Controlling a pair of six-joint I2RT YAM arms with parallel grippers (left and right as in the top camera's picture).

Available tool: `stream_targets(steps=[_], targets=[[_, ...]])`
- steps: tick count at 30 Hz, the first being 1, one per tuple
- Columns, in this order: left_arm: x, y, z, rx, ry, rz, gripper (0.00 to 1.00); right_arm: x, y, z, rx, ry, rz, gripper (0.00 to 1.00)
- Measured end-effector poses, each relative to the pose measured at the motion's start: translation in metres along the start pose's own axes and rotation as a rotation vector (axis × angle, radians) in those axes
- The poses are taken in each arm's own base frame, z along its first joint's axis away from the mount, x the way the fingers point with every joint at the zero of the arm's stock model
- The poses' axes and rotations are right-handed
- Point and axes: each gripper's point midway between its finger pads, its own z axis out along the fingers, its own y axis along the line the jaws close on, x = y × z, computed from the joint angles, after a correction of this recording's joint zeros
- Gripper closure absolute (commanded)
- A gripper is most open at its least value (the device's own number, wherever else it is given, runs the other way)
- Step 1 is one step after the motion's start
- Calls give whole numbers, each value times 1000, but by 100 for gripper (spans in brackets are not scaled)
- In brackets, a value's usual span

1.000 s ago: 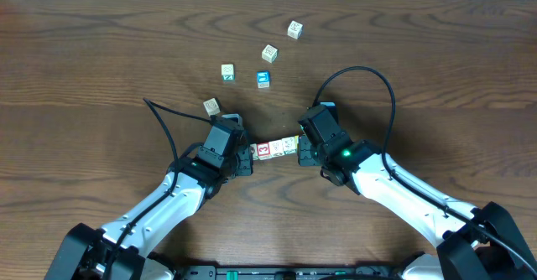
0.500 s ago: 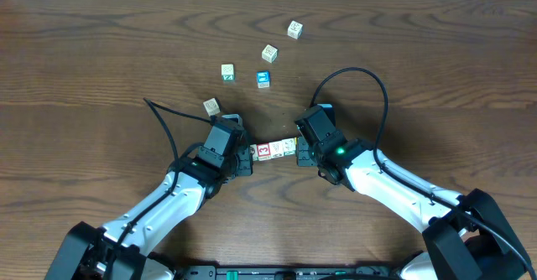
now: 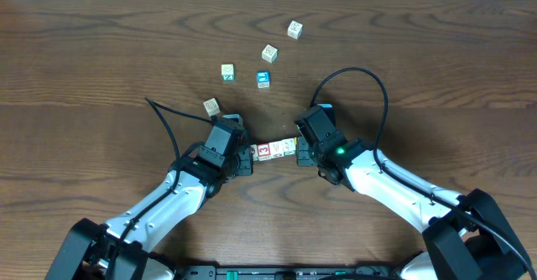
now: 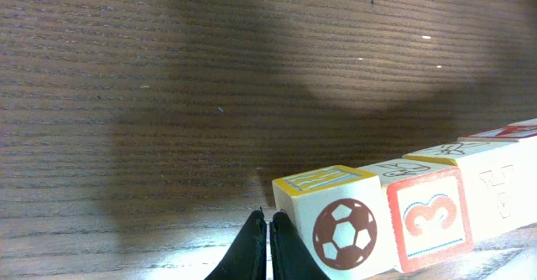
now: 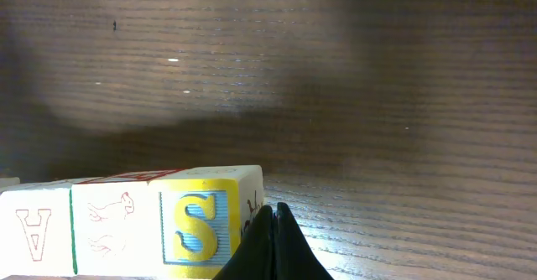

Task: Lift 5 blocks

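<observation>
Yellow-topped and ball-faced, the end block (image 4: 336,217) sits just right of the left claw (image 4: 268,240), whose fingers are clenched together on nothing and butt their tips against it. The right claw (image 5: 273,230) is clenched empty too, its tips against the S block (image 5: 205,221) just to its left.

The row of blocks (image 3: 275,149) lies pinched lengthwise between the two claws. Over the last second the right claw sank slightly, then stopped; in the last half second nothing shifted, and the row kept its place.

That suggests the end-to-end squeeze is now set. The row looks to be resting on the table (image 3: 101,54), so the lift itself seems not yet begun. Loose cubes (image 3: 269,54) lie well beyond both claws.
</observation>
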Motion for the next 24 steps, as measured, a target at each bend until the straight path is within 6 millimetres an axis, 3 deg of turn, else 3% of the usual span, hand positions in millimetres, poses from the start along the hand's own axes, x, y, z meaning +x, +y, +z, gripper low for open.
stream_targets(steps=[15,24], targets=[[0,0,0,-1,1,0,93,7,-3,12,19,29,0,99],[10,1,15,-13,38,-7,93,4,-6,12,34,13,0,99]])
